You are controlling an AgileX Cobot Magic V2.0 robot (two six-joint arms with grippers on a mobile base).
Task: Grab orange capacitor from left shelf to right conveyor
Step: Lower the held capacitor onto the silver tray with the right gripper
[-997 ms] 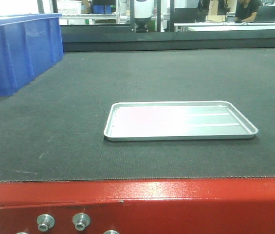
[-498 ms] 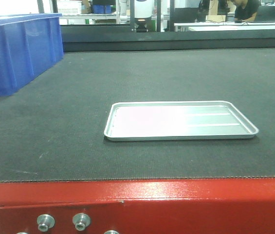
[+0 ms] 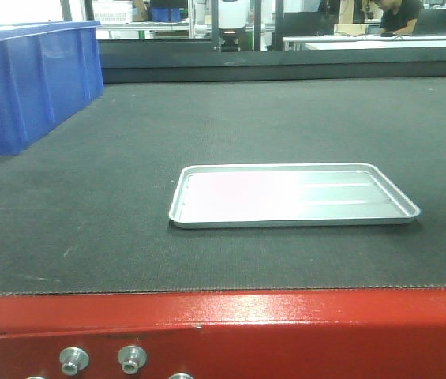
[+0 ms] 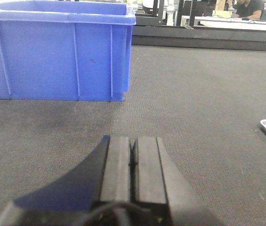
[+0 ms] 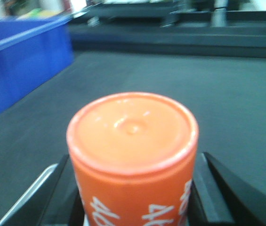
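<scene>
The right gripper (image 5: 135, 193) is clamping the orange capacitor (image 5: 133, 134) between its two fingers and carrying it sideways over the dark conveyor belt (image 5: 231, 94). Whether its base is touching the belt is hidden. The left gripper (image 4: 133, 157) is sitting low over the belt near the blue bin (image 4: 52, 56), jaws pressed together on nothing. The silver tray (image 3: 290, 197) is lying empty on the belt, and the bin's inside is out of sight.
</scene>
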